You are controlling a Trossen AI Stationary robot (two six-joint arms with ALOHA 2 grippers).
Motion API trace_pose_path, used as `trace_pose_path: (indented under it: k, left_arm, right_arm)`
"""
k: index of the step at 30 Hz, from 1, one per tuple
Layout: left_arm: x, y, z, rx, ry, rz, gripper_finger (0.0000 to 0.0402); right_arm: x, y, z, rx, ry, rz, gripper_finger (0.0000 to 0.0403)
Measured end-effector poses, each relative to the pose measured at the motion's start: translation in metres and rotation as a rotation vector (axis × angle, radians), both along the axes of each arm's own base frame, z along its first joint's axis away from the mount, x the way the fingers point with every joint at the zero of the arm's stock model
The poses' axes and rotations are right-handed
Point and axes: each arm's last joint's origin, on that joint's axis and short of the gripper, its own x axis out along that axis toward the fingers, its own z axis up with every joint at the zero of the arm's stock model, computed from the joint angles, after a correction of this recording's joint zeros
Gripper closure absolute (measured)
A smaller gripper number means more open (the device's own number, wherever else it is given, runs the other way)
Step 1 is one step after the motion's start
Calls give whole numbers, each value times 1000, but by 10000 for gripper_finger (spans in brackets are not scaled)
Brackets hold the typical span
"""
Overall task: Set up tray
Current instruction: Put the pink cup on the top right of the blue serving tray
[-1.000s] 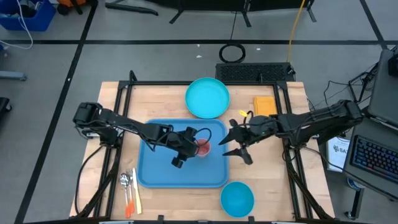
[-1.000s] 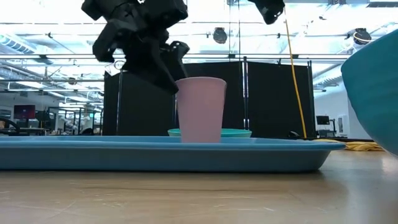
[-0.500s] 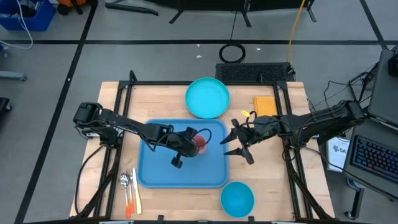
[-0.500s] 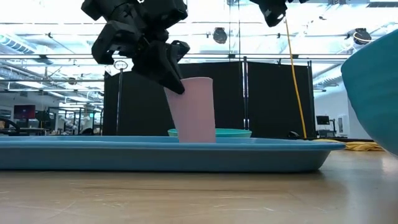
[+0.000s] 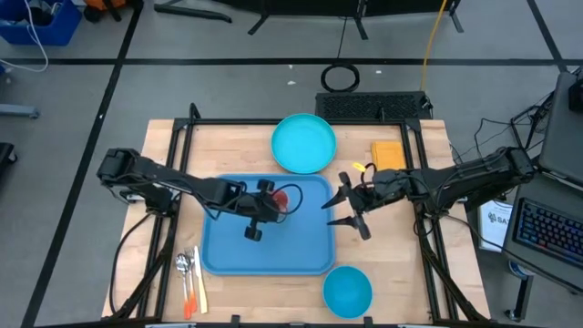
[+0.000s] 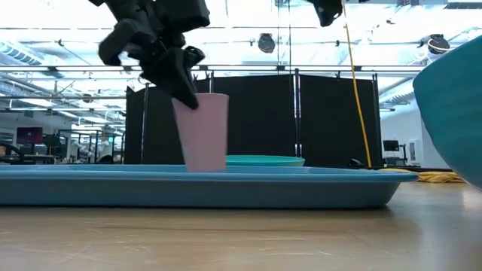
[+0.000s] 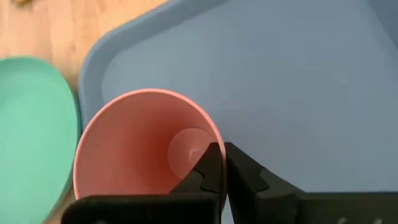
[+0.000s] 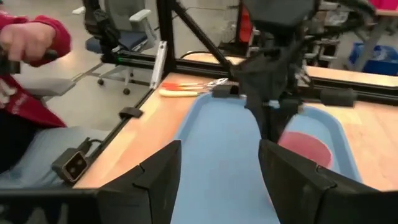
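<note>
The large blue tray [image 5: 228, 246] lies in the middle of the table. On it stands a pink cup [image 5: 285, 198], leaning a little in the low view [image 6: 205, 135]. My left gripper [image 5: 271, 202] is shut on the cup's rim and reaches in from the tray's left side. My right gripper [image 5: 332, 211] hangs open above the tray's right edge, a short way right of the cup, with nothing between its fingers [image 8: 155, 180]. My left gripper pinches the cup's wall at the rim [image 7: 208, 144], one finger [image 7: 211, 165] inside the cup and the other [image 7: 245, 171] outside. The fingers slant down from the table's left side. The cup leans slightly; the tray's rim [image 6: 188, 188] hides its base.
A round cyan plate [image 5: 303, 143] lies just beyond the tray's far edge, a yellow block [image 5: 387, 155] to its right. A small blue bowl [image 5: 347, 290] sits at the near right; cutlery [image 5: 189, 273] lies left of the tray. A person's red sleeve [image 8: 31, 37] shows beyond the table.
My left gripper has drawn back toward the table's left edge with the cup's rim in its fingers. The cup has travelled leftward over the tray's floor with it, a little toward the far edge, and now leans slightly.
</note>
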Motion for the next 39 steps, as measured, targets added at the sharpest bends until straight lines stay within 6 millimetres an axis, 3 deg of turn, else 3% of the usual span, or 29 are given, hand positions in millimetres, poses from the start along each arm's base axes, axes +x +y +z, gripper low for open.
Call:
trace_pose_path:
  k: [10,28,35,39]
  left_arm:
    - [-35,5,10,-52,64,205,396]
    - [-123,11,10,-178,15,493,397]
    - [-146,17,5,-124,89,629,396]
    - [-145,17,5,-128,74,636,392]
  right_arm:
    - [-4,-2,-31,-5,-41,-30,202]
    - [-3,-1,-29,4,-86,-28,202]
    - [-3,-1,-29,4,-85,-27,202]
    - [-3,-1,-29,4,-84,-28,202]
